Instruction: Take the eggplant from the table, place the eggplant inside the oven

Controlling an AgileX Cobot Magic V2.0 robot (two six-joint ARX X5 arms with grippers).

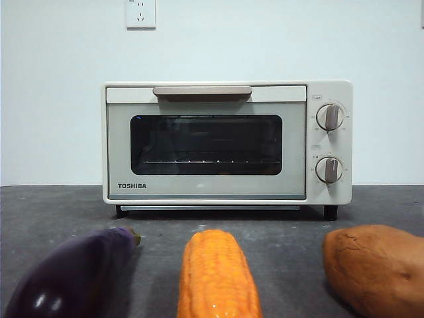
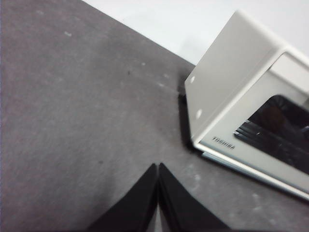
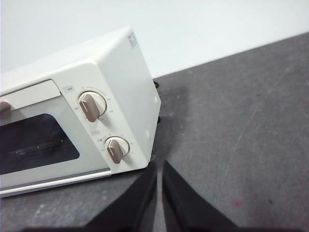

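The dark-purple eggplant (image 1: 69, 278) lies on the grey table (image 1: 53, 212) at the front left, its stem tip pointing toward the oven. The cream TOSHIBA oven (image 1: 225, 142) stands behind it with its door closed. My left gripper (image 2: 158, 166) hovers shut over bare table off the oven's (image 2: 236, 92) left side. Over the table beside the oven's (image 3: 87, 125) knob side, my right gripper (image 3: 159, 166) is shut too. Neither gripper shows in the front view, and neither wrist view shows the eggplant.
An orange corn cob (image 1: 217, 278) lies front centre and a brown sweet potato (image 1: 377, 268) front right. A white wall with a socket (image 1: 140, 13) rises behind the oven.
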